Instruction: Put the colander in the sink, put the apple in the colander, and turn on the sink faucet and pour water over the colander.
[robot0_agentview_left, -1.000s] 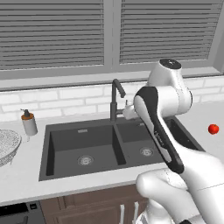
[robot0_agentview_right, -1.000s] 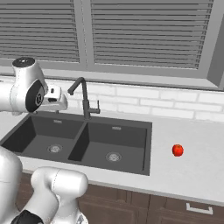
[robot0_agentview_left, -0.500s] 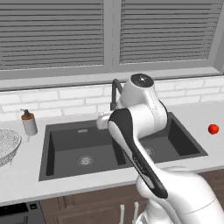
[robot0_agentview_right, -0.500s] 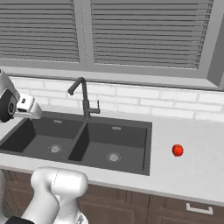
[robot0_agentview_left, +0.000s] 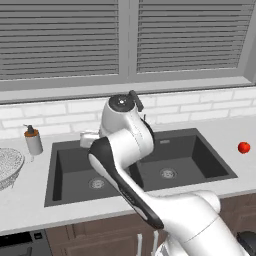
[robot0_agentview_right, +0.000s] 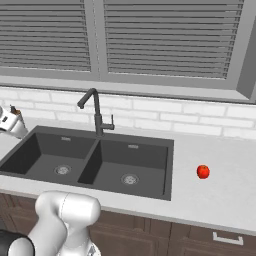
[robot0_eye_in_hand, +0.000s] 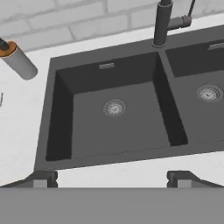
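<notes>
Nothing on the list looks finished from where I sit: the colander (robot0_agentview_left: 9, 166) is on the counter at the far left of the left base view, well apart from the sink (robot0_agentview_left: 135, 165), whose two basins hold only their drains. From my hand view the gripper (robot0_eye_in_hand: 112, 178) hangs over the sink's front edge, looking into the left basin, its two dark fingertips (robot0_eye_in_hand: 41, 178) spread wide with nothing between them. So I judge I am at the very start, with the colander to be fetched first, then the apple (robot0_agentview_right: 203, 171), then the sink faucet (robot0_agentview_right: 95, 112); I see no water coming from its spout. The colander reads as a shallow round bowl of speckled pale mesh, partly cut off by the frame edge, sitting just beyond the soap dispenser (robot0_agentview_left: 33, 140) that stands on the counter left of the basins. The apple, small, red and glossy, rests on the bare counter right of the sink, about midway from front to back and apart from the basin edge.
</notes>
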